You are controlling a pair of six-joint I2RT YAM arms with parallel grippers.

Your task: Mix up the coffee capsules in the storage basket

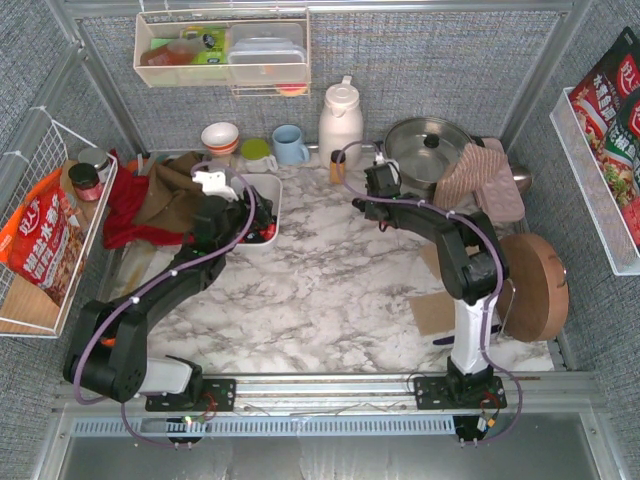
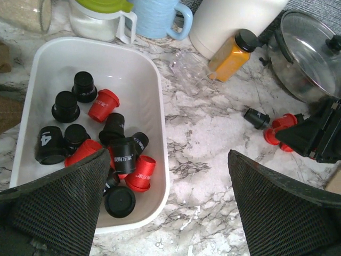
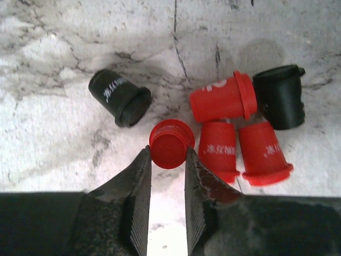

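The white storage basket (image 2: 160, 106) holds several red and black coffee capsules (image 2: 114, 138); it also shows in the top view (image 1: 270, 192). My left gripper (image 2: 168, 202) is open, with one finger over the basket's near left corner and the other over bare table. A small group of capsules lies on the marble right of the basket: a few red ones (image 3: 218, 149) and two black ones (image 3: 120, 97). My right gripper (image 3: 168, 157) is shut on a red capsule (image 3: 169, 141) at the table surface, fingertips touching its two sides.
An amber bottle (image 2: 232, 53), a blue mug (image 1: 290, 145), a white thermos (image 1: 340, 120) and a lidded pot (image 1: 430, 150) stand behind. A red-and-white bowl (image 1: 220, 135) and cloths (image 1: 150, 195) are at the back left. A round wooden board (image 1: 535, 285) is at the right.
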